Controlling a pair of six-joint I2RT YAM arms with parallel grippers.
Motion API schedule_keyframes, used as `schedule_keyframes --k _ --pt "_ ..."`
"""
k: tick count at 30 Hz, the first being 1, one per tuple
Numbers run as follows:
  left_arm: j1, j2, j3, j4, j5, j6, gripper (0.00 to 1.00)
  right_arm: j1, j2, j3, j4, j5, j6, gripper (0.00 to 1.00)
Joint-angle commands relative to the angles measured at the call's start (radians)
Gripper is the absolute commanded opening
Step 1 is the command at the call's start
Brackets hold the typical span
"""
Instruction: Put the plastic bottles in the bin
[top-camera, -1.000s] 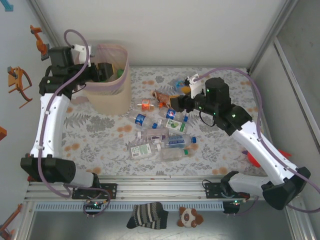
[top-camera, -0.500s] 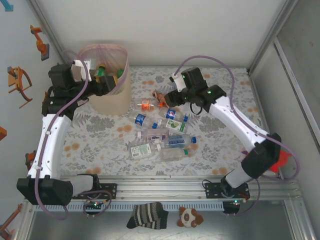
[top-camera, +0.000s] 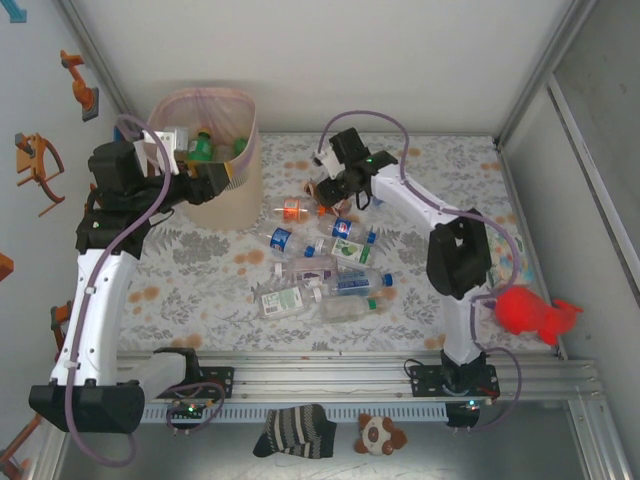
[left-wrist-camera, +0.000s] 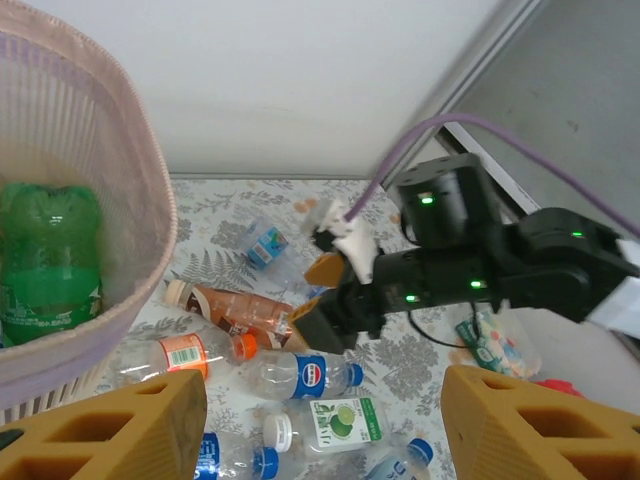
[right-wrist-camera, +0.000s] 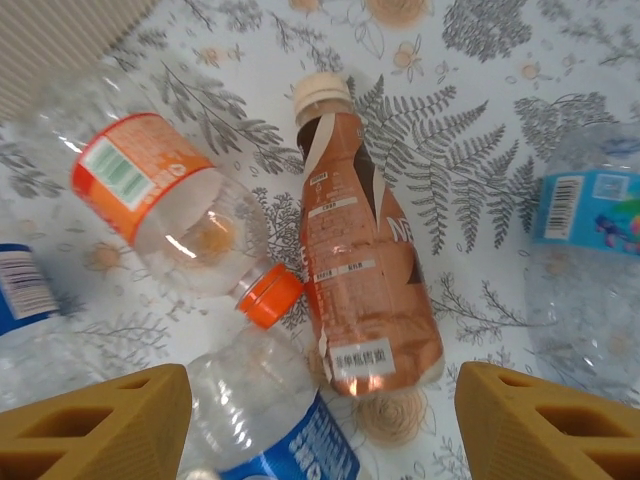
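my right jaws hang spread over a glossy brown bottle (right-wrist-camera: 365, 290) lying on the fern-printed tabletop (right-wrist-camera: 480, 150), touching a crumpled clear bottle (right-wrist-camera: 175, 215) with an orange cap. my left jaws gape empty beside the ribbed beige bin (top-camera: 240, 200); a green bottle (left-wrist-camera: 50, 260) lies inside its pink liner (left-wrist-camera: 130, 170).

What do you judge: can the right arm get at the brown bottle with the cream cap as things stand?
Probably yes. The right gripper hangs open directly above the brown bottle, which lies uncovered. The orange-capped bottle, its cap close against the brown one's side, could crowd a finger.
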Motion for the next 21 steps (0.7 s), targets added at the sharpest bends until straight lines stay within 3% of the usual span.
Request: schedule_keyframes --k 1,11,21 --pt "-0.009 -0.020 -0.022 -0.006 0.017 -0.022 0.63 -0.006 0.058 0.069 -0.024 0.041 -0.065 0.68" --pt "-0.019 -0.035 -0.025 -0.019 0.003 -0.024 0.63 -0.009 0.243 0.206 -0.033 0.071 -0.112 0.65" --pt "-0.020 -0.042 -0.022 -0.041 -0.001 -0.012 0.63 -0.023 0.303 0.230 -0.035 0.075 -0.110 0.65"
